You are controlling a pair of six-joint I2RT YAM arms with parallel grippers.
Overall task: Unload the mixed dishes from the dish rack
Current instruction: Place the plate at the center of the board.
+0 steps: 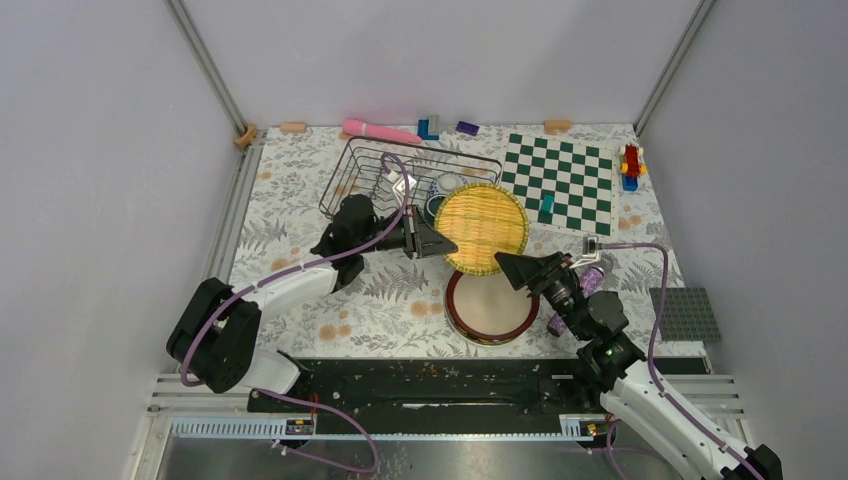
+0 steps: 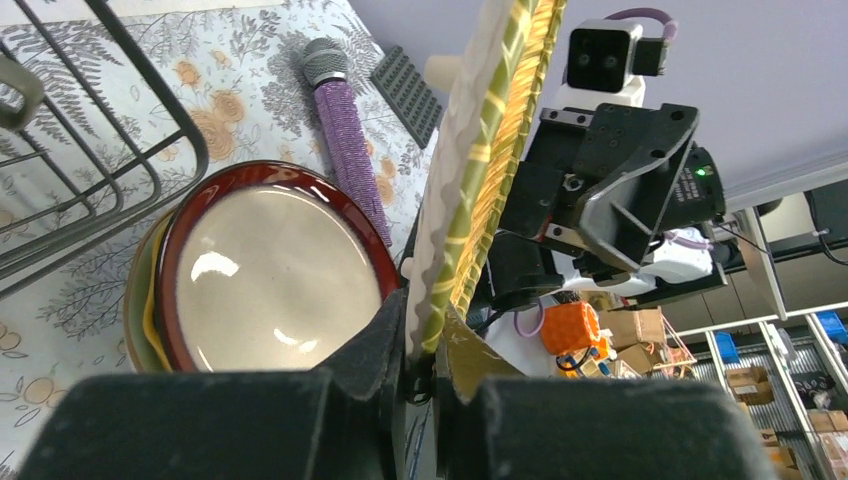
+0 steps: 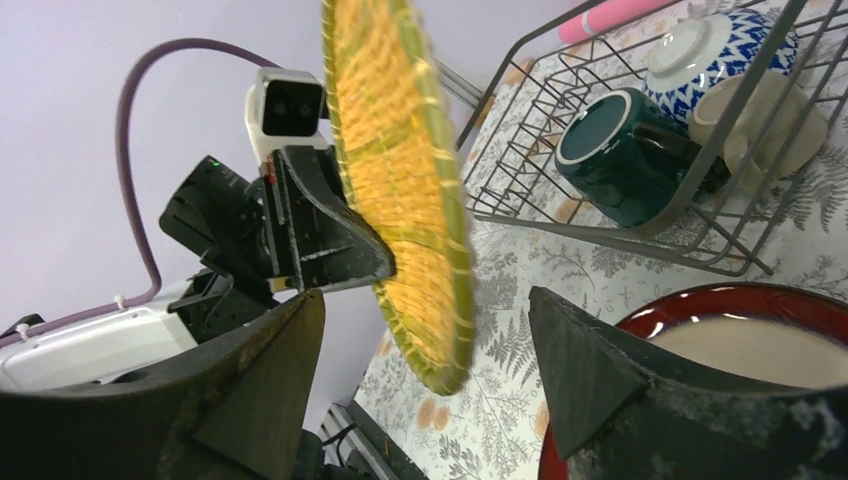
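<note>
Between the two arms, mid-frame in the top view: the yellow woven-look plate is held clear of the tabletop. It sits just right of the dish rack and, in the picture, just above the cream plate with dark red rim.
Plate attitude: its face is turned up toward the top camera, and the left wrist camera sees it nearly edge-on, the right one at a slant.
Left jaws: closed on the plate's left rim; the left wrist view shows the rim pinched between them.
Right jaws: spread wide and gripping nothing, with their tips just short of the plate's lower-right rim.
Deciding relation: the plate lies straight ahead of the right jaws. Its disc runs from one arm toward the other, and its near rim falls in the gap between the right fingers. That gap spans the plate's thickness, so closing there would probably catch the rim.
Nearer arm: the left one already carries the plate, and the right is the free one, at the opposite rim.
Top view only: it shows how close the right tips are to the rim, with the cream plate lying flat beside them.
Right wrist view only: it shows the dark green mug and the patterned bowl in the rack at upper right. Depth from fingers to rim is hard to judge here.
Left wrist view only: other plate edges show under the cream plate, and a purple cylinder lies just beside the stack.
</note>
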